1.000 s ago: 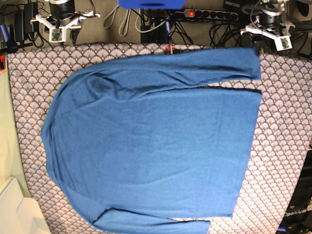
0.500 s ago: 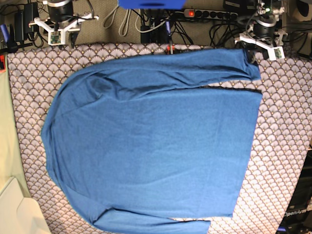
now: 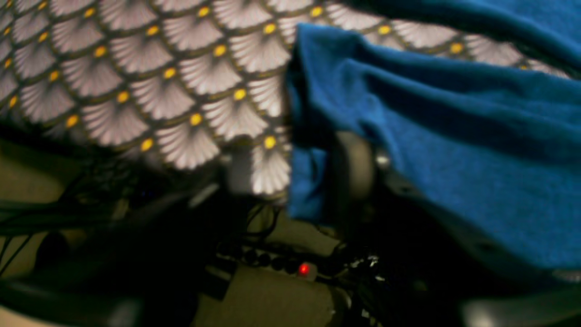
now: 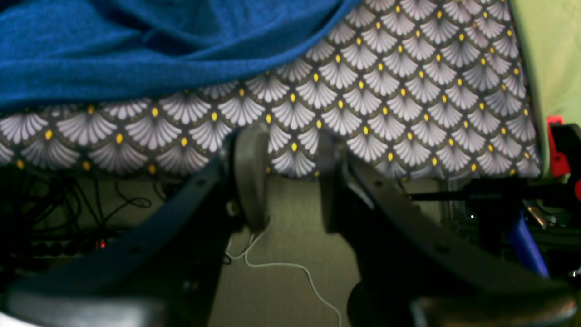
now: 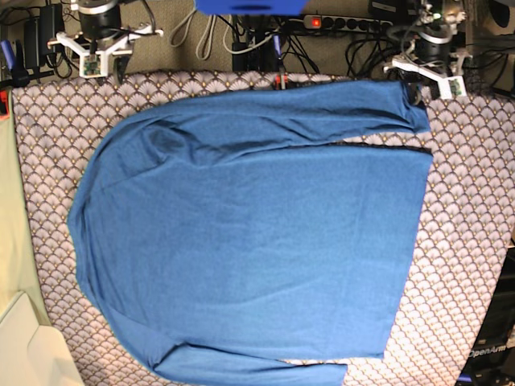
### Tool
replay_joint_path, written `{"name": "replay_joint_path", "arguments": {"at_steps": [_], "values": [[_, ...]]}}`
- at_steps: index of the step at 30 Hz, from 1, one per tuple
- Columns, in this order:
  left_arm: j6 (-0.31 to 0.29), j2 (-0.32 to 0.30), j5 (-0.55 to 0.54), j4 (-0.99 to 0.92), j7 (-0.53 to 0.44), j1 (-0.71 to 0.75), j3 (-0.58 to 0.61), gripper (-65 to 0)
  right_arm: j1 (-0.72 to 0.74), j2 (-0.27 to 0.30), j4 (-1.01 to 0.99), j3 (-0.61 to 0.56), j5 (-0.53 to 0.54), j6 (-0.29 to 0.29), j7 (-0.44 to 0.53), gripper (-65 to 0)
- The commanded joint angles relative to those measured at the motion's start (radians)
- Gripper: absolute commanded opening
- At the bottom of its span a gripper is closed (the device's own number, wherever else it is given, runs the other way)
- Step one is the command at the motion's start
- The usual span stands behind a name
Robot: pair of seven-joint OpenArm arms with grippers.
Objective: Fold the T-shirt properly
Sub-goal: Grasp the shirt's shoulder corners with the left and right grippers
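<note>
Lying flat on the fan-patterned tablecloth (image 5: 467, 201), the blue T-shirt (image 5: 257, 233) is unchanged, while the left gripper (image 3: 308, 168) has moved over the upper sleeve's cuff (image 5: 414, 100). Its jaws are closing above the cuff edge, with no grip on it yet. The right gripper (image 4: 286, 177) hangs half-open, holding nothing, at the table edge.

Only one piece of writing can be read: the word "OpenArm", printed in pale letters on a dark machine part (image 5: 491, 351) at the lower right corner of the base view, beside the patterned table cover (image 5: 471, 201). No letters are cut off by the picture's edge. In both wrist views nothing legible is seen.
</note>
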Motion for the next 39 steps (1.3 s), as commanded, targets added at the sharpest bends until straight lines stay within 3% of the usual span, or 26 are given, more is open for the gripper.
{"name": "replay_joint_path", "arguments": {"at_steps": [1, 5, 6, 13, 17, 24, 29, 30, 34, 39], "values": [[-0.011, -0.006, -0.005, -0.007, 0.03, 0.01, 0.01, -46.1, -0.011, 0.005, 0.014, 0.003, -0.001, 0.004, 0.021, -44.7], [-0.011, -0.006, -0.003, -0.025, 0.031, -0.006, 0.036, -64.3, -0.011, 0.005, 0.014, 0.003, -0.001, 0.004, 0.021, -44.7], [-0.011, -0.006, -0.003, -0.03, 0.031, -0.006, 0.04, -65.0, -0.011, 0.005, 0.014, 0.003, -0.001, 0.004, 0.021, -44.7], [-0.011, -0.005, -0.005, -0.023, 0.031, -0.001, 0.03, -64.6, -0.011, 0.005, 0.015, 0.003, -0.001, 0.004, 0.021, -44.9], [-0.011, -0.008, -0.009, -0.013, 0.031, 0.011, 0.029, -64.6, -0.008, 0.005, 0.015, 0.006, -0.001, 0.059, 0.021, -44.7], [-0.011, -0.009, -0.006, -0.007, 0.031, 0.019, 0.027, -64.6, 0.058, 0.005, 0.012, 0.005, -0.001, 0.064, 0.019, -44.6], [-0.011, -0.009, -0.003, 0.001, 0.031, 0.02, 0.027, -64.6, 0.15, 0.02, 0.012, -0.001, -0.001, 0.067, -0.111, -44.5], [-0.011, -0.009, -0.003, 0.009, 0.031, 0.02, 0.027, -64.6, 0.168, 0.027, 0.01, -0.004, -0.001, 0.081, -0.145, -44.5], [-0.009, -0.009, -0.003, 0.035, 0.031, 0.033, 0.027, -64.6, 0.242, 0.023, 0.01, 0.003, -0.001, 0.227, -0.251, -44.3], [-0.009, -0.034, -0.008, 0.043, 0.031, 0.034, 0.026, -64.6, 0.286, 0.02, 0.01, -0.001, -0.001, 0.251, -0.305, -34.8]]}}
